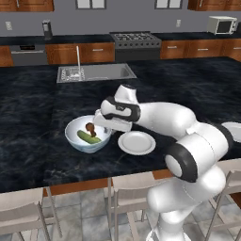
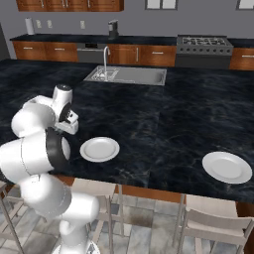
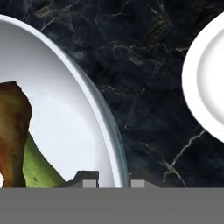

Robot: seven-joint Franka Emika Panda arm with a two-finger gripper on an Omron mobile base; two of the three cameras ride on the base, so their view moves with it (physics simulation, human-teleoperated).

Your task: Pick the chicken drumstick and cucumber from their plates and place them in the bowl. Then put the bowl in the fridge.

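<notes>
Both foods are in the bowl [image 1: 80,136]: chicken drumstick [image 1: 90,127] and cucumber [image 1: 88,137] lie side by side on its floor. The loading half looks done; my read is you're on the bowl pickup now.

Gripper [image 3: 113,183] is pinched narrow, and in the hand view the bowl's rim [image 3: 103,113] runs down between the two tips, one inside the wall and one outside. Looks like a rim grip on the bowl at its 3 o'clock side in the left base view, the side toward the near plate [image 1: 137,142].

Doing it well: a one-sided rim pinch will want to tip. Lift slow and straight, keep the rim level, and watch for the bowl pivoting about the fingers. Check that it comes off the counter [image 1: 37,155] cleanly before you swing. The food is loose and can roll out.

Pose: the arm is folded low over the counter, forearm reaching toward 9 o'clock in the left base view, wrist bent down, hand just above the bowl's edge. The second plate [image 2: 227,166] sits well apart at 4 o'clock in the right base view.
</notes>
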